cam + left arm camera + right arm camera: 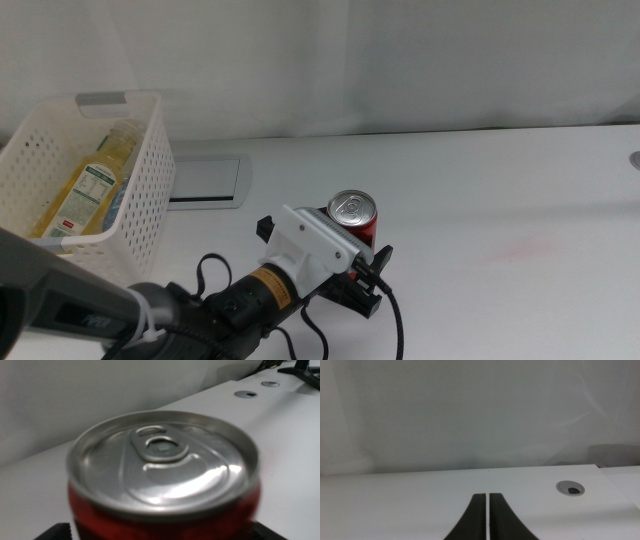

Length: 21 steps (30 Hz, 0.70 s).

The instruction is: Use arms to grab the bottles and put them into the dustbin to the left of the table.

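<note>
Red and silver, the soda can [354,215] stands upright on the white counter [500,190], near its front middle, with the left gripper [352,268] at it. In the left wrist view the can [165,480] fills the frame between two dark jaw tips at its base; whether they are pressing it I cannot tell. The yellow-liquid bottle [92,185] lies tilted inside the white dustbin [150,190] at the counter's left, beside a grey panel [205,180]. The right gripper [487,522] hangs over bare counter, jaws closed with only a hairline gap
</note>
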{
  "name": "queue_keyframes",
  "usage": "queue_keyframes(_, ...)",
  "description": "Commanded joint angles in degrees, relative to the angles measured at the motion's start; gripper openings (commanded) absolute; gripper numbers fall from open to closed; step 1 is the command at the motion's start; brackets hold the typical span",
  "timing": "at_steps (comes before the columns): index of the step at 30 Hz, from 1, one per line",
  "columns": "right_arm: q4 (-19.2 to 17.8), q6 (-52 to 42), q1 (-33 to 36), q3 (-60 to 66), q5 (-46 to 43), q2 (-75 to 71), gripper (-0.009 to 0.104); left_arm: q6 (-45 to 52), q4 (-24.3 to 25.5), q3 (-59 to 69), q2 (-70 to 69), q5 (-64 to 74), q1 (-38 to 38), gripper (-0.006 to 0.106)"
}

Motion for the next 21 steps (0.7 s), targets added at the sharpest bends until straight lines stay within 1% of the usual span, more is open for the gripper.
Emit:
queue_keyframes(1,-0.2,-0.3,-0.2,0.3,0.1,-0.3,-0.003,-0.7,0.1,-1.7,0.9,2.3,-0.2,0.084)
queue_keyframes(3,-0.2,-0.3,-0.2,0.3,0.1,-0.3,-0.003,-0.8,0.0,-2.6,1.3,3.3,-0.2,0.079)
queue_keyframes(4,-0.2,-0.3,-0.2,0.3,0.1,-0.3,-0.003,-1.1,0.0,-3.0,1.5,4.0,-0.2,0.075)
queue_keyframes(6,-0.2,-0.3,-0.2,0.3,0.1,-0.3,-0.003,-1.7,0.0,-3.2,1.5,5.5,-0.2,0.059)
queue_keyframes(7,-0.2,-0.3,-0.2,0.3,0.1,-0.3,-0.003,-1.9,-0.1,-3.3,1.5,5.7,-0.2,0.047)
queue_keyframes(8,-0.2,-0.3,-0.2,0.3,0.1,-0.3,-0.003,-2.0,-0.1,-3.3,1.5,6.0,-0.2,0.032)
queue_keyframes(9,-0.2,-0.3,-0.2,0.3,0.1,-0.3,-0.003,-2.0,-0.1,-3.3,1.5,6.2,-0.2,0.002)
queue_keyframes(10,-0.2,-0.3,-0.2,0.3,0.1,-0.3,-0.003,-2.0,-1.1,-3.3,1.4,6.1,-0.2,-0.003)
queue_keyframes(13,-0.2,-0.3,-0.2,0.3,0.1,-0.3,-0.003,-2.2,-1.6,-3.3,-0.6,8.1,-0.2,-0.003)
queue_keyframes(16,-0.2,-0.3,-0.2,0.3,0.1,-0.3,-0.003,0.7,-4.1,-5.3,-4.3,15.3,-0.1,-0.003)
queue_keyframes(21,-0.2,-0.3,-0.2,0.3,0.4,-1.6,-0.003,3.1,-4.1,-8.7,-9.1,22.5,0.9,-0.003)
